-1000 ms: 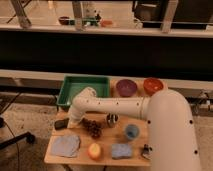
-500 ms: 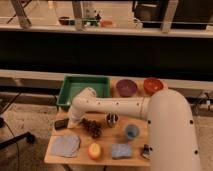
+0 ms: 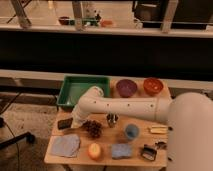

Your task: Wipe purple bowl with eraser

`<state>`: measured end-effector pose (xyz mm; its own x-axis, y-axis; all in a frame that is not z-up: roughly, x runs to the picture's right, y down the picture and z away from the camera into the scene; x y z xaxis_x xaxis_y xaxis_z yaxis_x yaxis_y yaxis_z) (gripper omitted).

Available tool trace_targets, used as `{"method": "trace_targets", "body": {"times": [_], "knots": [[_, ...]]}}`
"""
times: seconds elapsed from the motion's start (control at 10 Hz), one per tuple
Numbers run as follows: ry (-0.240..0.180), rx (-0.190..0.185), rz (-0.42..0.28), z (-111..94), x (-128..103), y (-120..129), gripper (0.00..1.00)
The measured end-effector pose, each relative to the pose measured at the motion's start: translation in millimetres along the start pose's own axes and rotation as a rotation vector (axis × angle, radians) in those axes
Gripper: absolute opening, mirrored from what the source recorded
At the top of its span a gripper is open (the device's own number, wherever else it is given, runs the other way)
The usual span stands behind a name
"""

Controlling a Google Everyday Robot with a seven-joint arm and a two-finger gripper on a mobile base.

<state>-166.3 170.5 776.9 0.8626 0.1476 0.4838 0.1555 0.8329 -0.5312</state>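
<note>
The purple bowl [image 3: 126,88] stands at the back of the wooden table, between the green tray [image 3: 82,90] and the orange-red bowl [image 3: 153,85]. The eraser [image 3: 64,123], a dark flat block, is held in my gripper above the table's left edge. My white arm reaches from the right across the table, and its gripper [image 3: 75,121] hangs down at the left, closed on the eraser and just above the tabletop. The arm's end hides where the gripper meets the eraser.
A dark pine cone [image 3: 92,128], a metal cup [image 3: 112,119] and a blue cup [image 3: 131,131] stand mid-table. A grey-blue cloth [image 3: 65,145], an orange fruit [image 3: 93,150], a blue sponge [image 3: 121,151] and a black-handled brush [image 3: 148,151] lie along the front edge.
The arm's end has risen slightly at the table's left edge. The eraser has moved with it; nothing else has.
</note>
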Motion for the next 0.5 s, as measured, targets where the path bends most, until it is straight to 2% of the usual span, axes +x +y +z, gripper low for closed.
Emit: {"method": "trace_targets", "body": {"times": [0.1, 0.3, 0.5], "knots": [[-0.001, 0.015, 0.006, -22.6, -2.6, 2.7, 0.10], [0.007, 0.059, 0.030, -82.0, -2.8, 8.2, 0.10], [0.023, 0.098, 0.064, -134.9, 16.7, 10.4, 0.10]]}}
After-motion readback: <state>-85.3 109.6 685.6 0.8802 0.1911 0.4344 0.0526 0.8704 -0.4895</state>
